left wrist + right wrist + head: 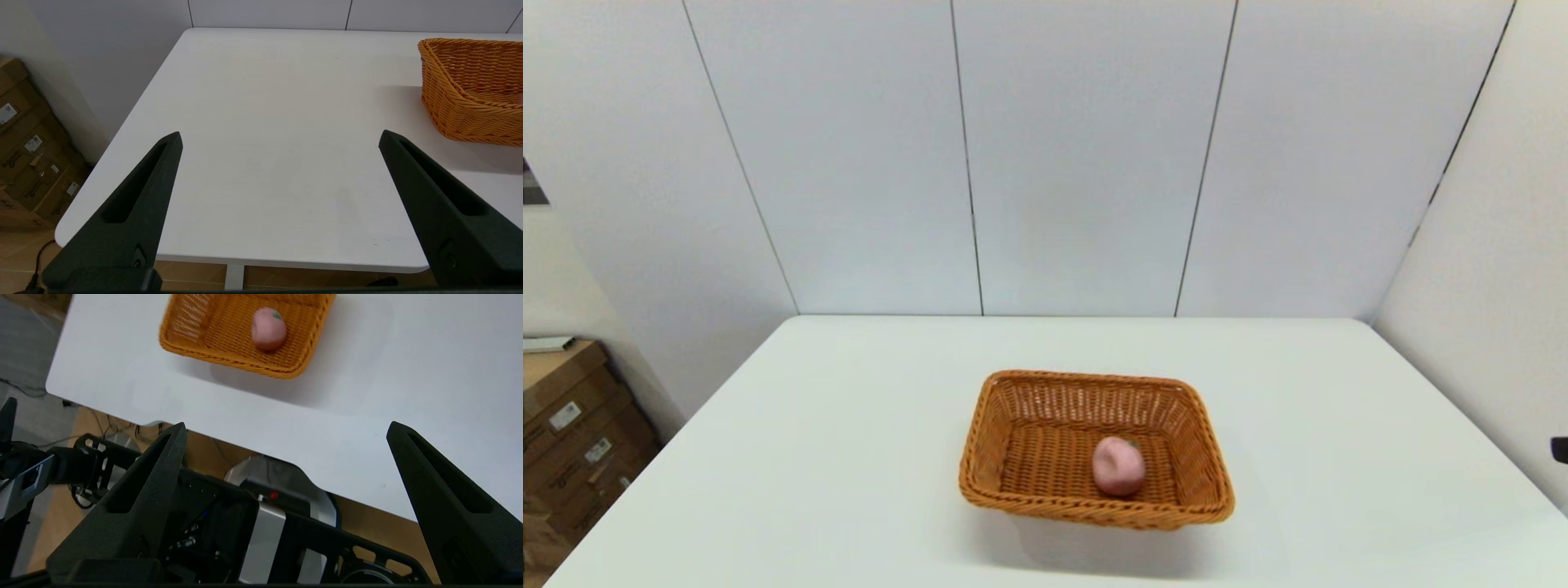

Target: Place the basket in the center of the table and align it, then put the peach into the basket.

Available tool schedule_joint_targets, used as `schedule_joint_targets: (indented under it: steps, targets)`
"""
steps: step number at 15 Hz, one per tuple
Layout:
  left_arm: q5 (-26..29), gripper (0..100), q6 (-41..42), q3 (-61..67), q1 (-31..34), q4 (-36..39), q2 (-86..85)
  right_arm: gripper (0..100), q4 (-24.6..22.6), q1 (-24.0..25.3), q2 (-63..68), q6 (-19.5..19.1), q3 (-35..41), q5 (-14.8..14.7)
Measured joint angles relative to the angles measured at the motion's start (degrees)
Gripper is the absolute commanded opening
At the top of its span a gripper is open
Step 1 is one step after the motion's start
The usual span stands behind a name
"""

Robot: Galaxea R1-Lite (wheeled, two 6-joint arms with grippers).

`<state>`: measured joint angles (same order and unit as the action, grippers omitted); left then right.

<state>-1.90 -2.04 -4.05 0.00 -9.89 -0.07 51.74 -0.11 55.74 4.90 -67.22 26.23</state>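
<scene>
Large plain white rectangular table [866, 457] bears everything. Near its middle, roughly squared to edges: orange-brown rectangular woven wicker basket [1013, 408]; we judge it light, stiff, best pinched at braided rim. Inside, on basket floor: small round pale-pink peach [1118, 465], likely soft, bruisable, wanting gentle side hold. We judge task done. Left gripper [280, 139] spread wide, empty, drawn back from basket. Right gripper [286, 428] spread wide, empty, off table's near edge.
</scene>
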Motion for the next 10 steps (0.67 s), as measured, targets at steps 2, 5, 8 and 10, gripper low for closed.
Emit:
schedule_joint_targets:
  steps: [2,5,8,10]
  targets:
    - [0.0,100,-0.05,0.0,0.0,0.02,0.0,100,-4.33,1.78,-7.86,1.99,6.19,-4.9]
    - [0.0,100,0.0,0.0,0.0,0.02,0.0,100,-12.68,1.9,-19.63,2.4,17.94,-12.46]
    - [0.0,100,-0.05,0.0,0.0,0.02,0.0,100,-25.72,1.71,-29.37,2.49,30.56,-17.99]
    - [0.0,100,0.0,0.0,0.0,0.02,0.0,100,-34.55,1.89,-34.93,2.36,37.71,-21.86]
